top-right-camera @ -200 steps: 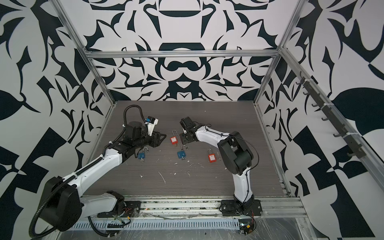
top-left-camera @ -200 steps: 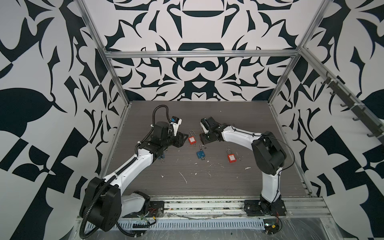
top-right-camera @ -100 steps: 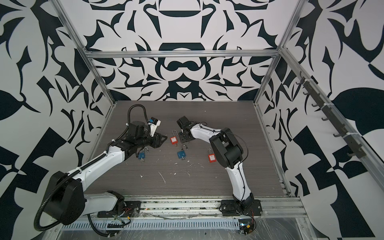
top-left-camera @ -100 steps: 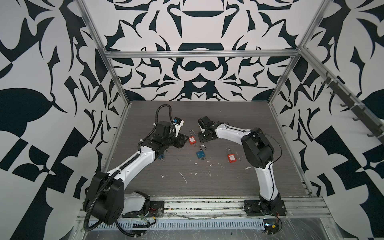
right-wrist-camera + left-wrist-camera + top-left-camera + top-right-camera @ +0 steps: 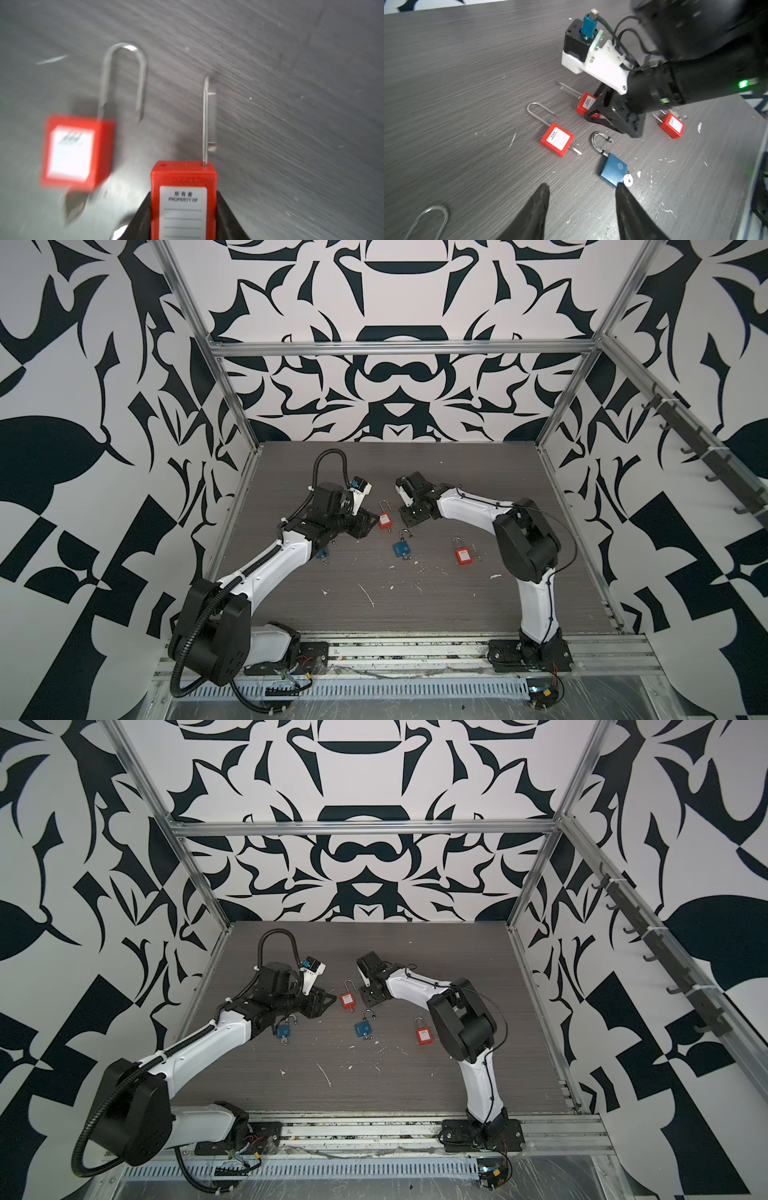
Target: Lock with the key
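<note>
Grey tabletop — right end effector clamps red padlock; left end effector parted.

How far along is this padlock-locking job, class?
Done: the right gripper grips a red padlock by its body. In hand: that padlock, its shackle open, one hole empty. Remaining: closing the shackle and turning its key, hidden here; the left gripper hangs open and empty.

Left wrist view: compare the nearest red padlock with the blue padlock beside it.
The red padlock has a long, narrow shackle; the blue padlock a short, rounded one. The red padlock bears a white label; the blue padlock only a round emblem. Both lie flat on the table, shackles open, keys inserted.
</note>
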{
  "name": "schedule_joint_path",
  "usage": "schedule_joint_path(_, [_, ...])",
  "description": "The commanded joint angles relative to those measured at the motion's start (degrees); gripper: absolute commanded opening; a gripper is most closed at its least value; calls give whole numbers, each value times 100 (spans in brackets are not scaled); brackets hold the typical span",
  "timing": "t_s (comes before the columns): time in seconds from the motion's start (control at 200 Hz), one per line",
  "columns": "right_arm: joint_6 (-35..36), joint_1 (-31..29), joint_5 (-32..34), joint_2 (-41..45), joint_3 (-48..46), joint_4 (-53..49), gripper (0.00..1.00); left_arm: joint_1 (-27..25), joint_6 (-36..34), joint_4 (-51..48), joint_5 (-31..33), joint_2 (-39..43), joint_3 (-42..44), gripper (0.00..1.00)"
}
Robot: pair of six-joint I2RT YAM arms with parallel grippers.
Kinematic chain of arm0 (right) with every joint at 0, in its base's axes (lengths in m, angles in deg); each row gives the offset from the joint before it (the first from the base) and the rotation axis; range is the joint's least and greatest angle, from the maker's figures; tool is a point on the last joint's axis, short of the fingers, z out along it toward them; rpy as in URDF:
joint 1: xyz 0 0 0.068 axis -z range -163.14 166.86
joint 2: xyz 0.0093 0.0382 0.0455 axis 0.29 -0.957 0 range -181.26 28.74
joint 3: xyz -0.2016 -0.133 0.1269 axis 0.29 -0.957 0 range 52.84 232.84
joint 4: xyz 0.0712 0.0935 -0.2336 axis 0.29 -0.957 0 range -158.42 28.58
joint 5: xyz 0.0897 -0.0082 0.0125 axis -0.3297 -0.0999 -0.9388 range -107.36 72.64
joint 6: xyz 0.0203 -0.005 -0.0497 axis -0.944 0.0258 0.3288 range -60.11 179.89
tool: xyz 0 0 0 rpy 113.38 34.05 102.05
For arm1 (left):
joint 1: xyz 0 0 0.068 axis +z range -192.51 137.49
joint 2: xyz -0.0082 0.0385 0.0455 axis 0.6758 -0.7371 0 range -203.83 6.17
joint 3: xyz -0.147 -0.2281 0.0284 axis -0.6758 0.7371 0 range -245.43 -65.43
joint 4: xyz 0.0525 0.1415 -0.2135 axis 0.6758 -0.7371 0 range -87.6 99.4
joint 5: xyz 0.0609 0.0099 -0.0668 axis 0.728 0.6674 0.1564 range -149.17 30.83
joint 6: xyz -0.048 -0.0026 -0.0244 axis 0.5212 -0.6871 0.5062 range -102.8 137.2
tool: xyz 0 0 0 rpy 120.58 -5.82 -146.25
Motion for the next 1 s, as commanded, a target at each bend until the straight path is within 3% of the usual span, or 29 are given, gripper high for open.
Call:
schedule_joint_path(0.0, [1321,17,-508,1013,-344,108,26,29,-560,-8,-543,34,-222,54])
schedule_joint_path(0.195, [2833,56,-1366,2384,-1355,140,25,-135,-1799,236,-1602,78,-68,52])
schedule_joint_path(0.29, [3330,67,-1585,3039,-1816,286,24,-357,-2465,539,-1706,174,110,53])
schedule_joint_path(0.435, [4024,63,-2030,3955,-2456,391,23,-409,-2889,833,-2182,107,143,50])
schedule_joint_path(0.57, [4163,67,-2141,4471,-2791,379,22,-598,-3103,1022,-2175,10,123,47])
schedule_joint_path(0.995, [4399,66,-2061,4977,-3040,88,20,-946,-3115,1099,-2201,-216,31,36])
